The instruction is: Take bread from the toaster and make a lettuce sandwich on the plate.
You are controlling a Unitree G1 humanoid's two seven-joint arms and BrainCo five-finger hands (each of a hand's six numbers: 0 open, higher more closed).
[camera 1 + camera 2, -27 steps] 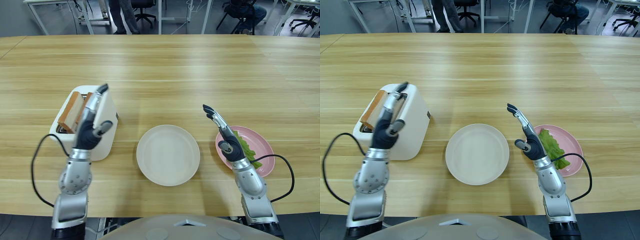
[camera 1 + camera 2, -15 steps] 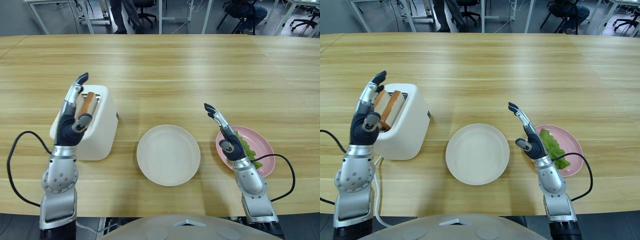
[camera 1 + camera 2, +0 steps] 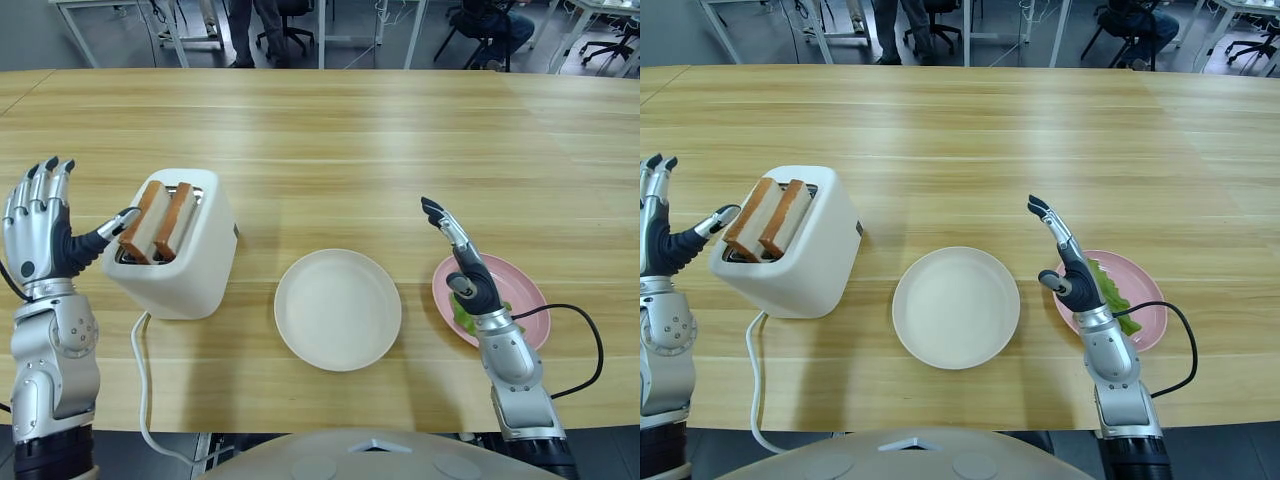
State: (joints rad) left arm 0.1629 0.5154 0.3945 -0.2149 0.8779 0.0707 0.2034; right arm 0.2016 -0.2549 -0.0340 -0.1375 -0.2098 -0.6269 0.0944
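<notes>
A white toaster (image 3: 190, 268) stands at the left of the table with two bread slices (image 3: 160, 218) sticking up from its slots. My left hand (image 3: 38, 232) is raised just left of the toaster, fingers spread open and holding nothing. A round cream plate (image 3: 337, 309) lies in the middle, bare. To its right a pink plate (image 3: 520, 295) carries green lettuce (image 3: 1110, 293). My right hand (image 3: 466, 267) stands upright in front of the pink plate's left edge, fingers straight, holding nothing.
The toaster's white cord (image 3: 139, 380) trails off the front table edge. Bare wooden tabletop (image 3: 340, 140) stretches behind the objects. Office chairs and desk legs stand beyond the far edge.
My left hand has swung left off the toaster and now sits beside it, uncovering both bread slices. My right hand has shifted slightly right, over the pink plate's edge.
</notes>
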